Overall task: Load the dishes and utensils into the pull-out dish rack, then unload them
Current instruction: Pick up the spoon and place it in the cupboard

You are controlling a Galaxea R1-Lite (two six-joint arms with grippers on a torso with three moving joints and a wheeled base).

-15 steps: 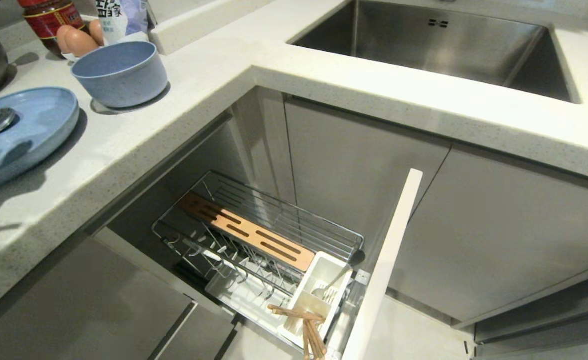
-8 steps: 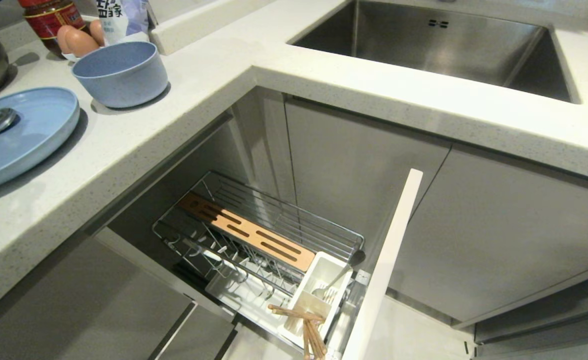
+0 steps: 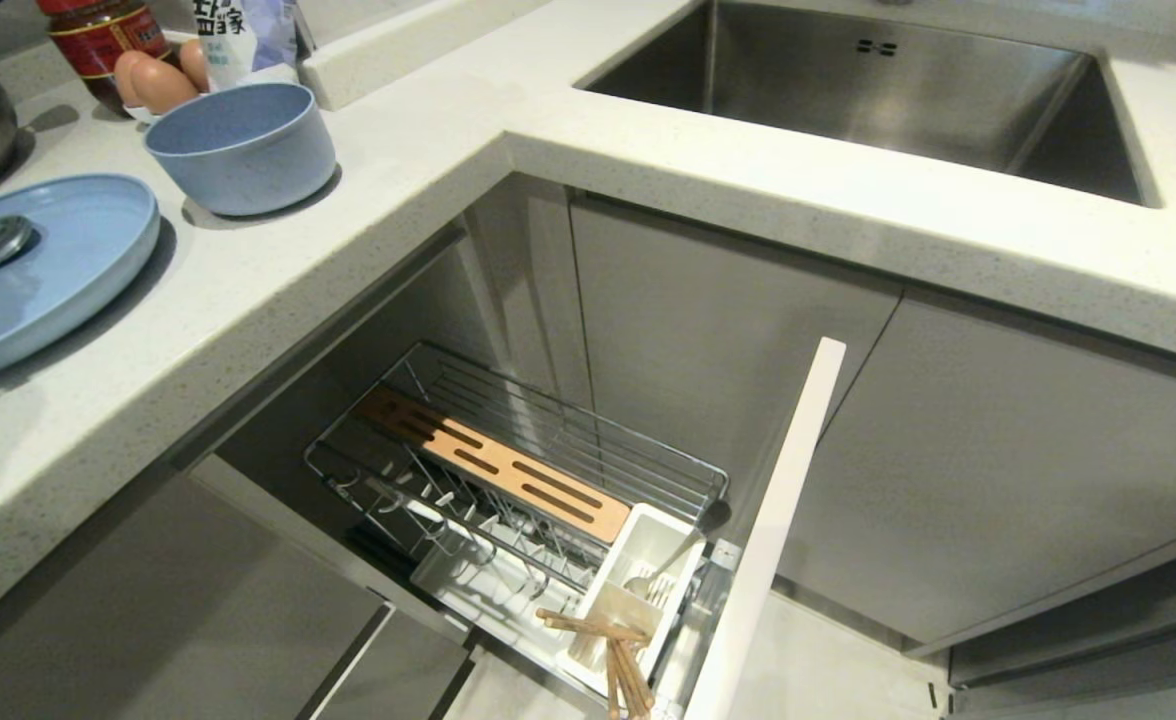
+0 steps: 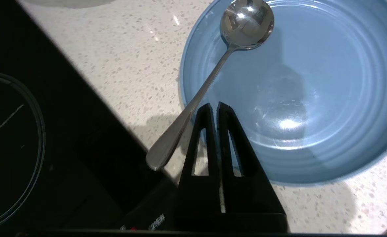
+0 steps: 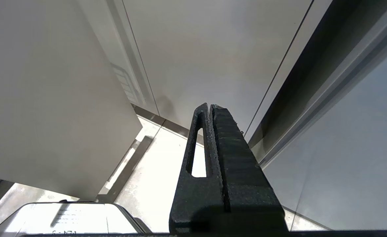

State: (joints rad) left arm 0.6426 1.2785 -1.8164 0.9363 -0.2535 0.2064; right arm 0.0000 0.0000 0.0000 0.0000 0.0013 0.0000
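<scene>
Left wrist view: left gripper (image 4: pixel 217 104) hangs over the near rim of the blue plate (image 4: pixel 328 98), fingers pressed almost together with only a slit between, holding nothing. Spoon (image 4: pixel 210 79) lies just beside the fingertips, bowl on the plate, handle past the rim over the counter (image 4: pixel 121 52). Right gripper (image 5: pixel 210 106) closed, empty, low by cabinet fronts (image 5: pixel 213 49).

Head view: dish rack (image 3: pixel 548 450) pulled out, chopsticks (image 3: pixel 613 650) in its caddy (image 3: pixel 648 570); blue bowl (image 3: pixel 240 145) on the counter.

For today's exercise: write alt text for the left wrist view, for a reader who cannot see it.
The left hand, fingers nearly together and empty, hovers over the near rim of a light-blue plate on a speckled counter. A silver spoon lies bowl-up in the plate, handle overhanging the rim beside a black cooktop.
</scene>
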